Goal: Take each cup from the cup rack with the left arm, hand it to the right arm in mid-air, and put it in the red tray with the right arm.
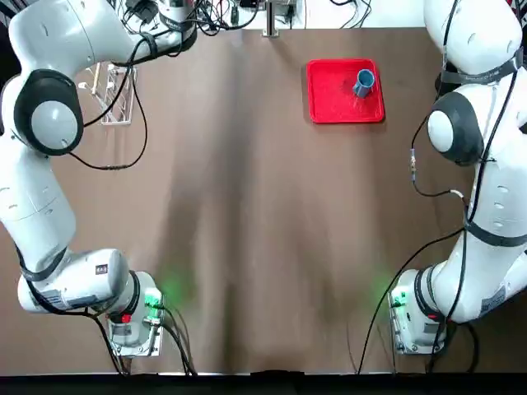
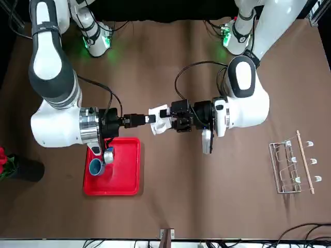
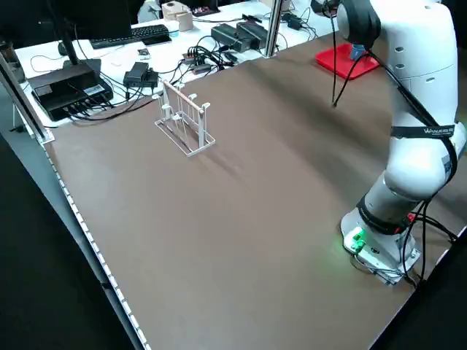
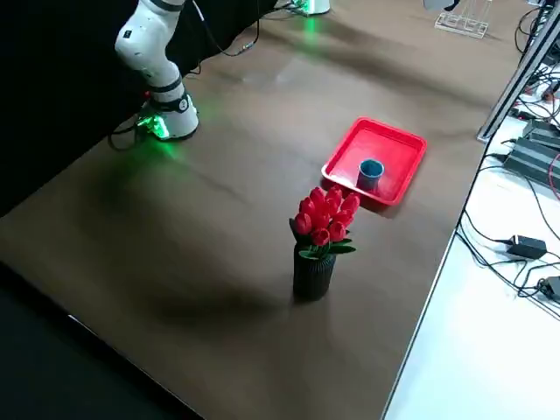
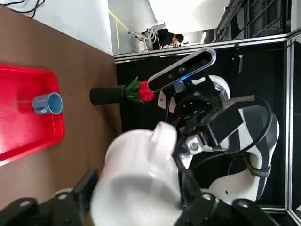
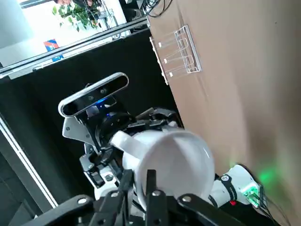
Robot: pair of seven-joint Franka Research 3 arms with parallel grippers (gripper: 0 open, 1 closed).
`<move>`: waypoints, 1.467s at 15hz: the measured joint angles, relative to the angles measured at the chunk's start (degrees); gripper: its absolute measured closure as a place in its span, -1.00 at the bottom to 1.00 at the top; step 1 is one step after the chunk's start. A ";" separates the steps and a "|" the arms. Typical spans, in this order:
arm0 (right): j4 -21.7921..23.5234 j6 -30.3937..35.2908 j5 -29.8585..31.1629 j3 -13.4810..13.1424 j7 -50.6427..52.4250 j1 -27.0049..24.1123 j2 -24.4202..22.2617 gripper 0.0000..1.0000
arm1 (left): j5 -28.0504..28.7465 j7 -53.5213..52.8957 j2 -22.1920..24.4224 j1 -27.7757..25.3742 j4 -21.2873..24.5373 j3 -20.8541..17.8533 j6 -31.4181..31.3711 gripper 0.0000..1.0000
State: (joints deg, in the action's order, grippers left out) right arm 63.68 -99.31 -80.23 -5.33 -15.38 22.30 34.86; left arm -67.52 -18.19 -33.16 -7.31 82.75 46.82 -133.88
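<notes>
The small white ceramic mug with a handle (image 2: 160,120) is held in mid-air above the brown desk (image 2: 207,196), between the two end effectors, which face each other horizontally. The left end effector (image 2: 174,122) grips the mug's body, its dark fingers (image 5: 84,188) pressed against both sides of the cup. The right end effector (image 2: 149,119) meets the mug from the opposite side; in the right wrist view its fingers (image 6: 150,181) pinch the mug's rim, one inside the opening and one outside. Both end effectors are thus closed on the white mug at once.

Just beside and below the handover point lies the flat bright red square tray with rounded corners (image 2: 125,175), resting on the desk. The small blue mug with a handle (image 2: 96,166) stands upright inside the tray, opening upward, near one edge.

The small white wire cup rack with knob-tipped pegs (image 2: 294,166) stands on the desk well apart from the tray, on the left arm's side. A black vase of red flowers (image 4: 319,240) stands near the tray's outer side.
</notes>
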 joint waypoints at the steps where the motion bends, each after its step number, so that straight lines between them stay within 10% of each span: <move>1: 0.01 0.18 -0.01 0.20 0.00 0.12 0.00 0.81 | -0.17 -0.04 -0.01 0.05 0.00 0.00 -0.21 -0.75; 11: 0.40 0.14 7.92 0.09 0.24 0.60 0.05 0.83 | -0.05 -0.77 0.09 -2.39 -0.41 -0.06 -0.49 -1.00; 22: 1.79 -0.20 32.15 -0.65 15.73 -1.08 1.04 0.83 | 40.71 0.26 6.43 -21.61 15.39 -0.12 11.11 -1.00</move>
State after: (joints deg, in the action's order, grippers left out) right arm 65.47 -99.51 -48.08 -5.98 0.35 21.22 35.90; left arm -26.81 -17.92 -26.73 -28.92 98.15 46.70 -122.77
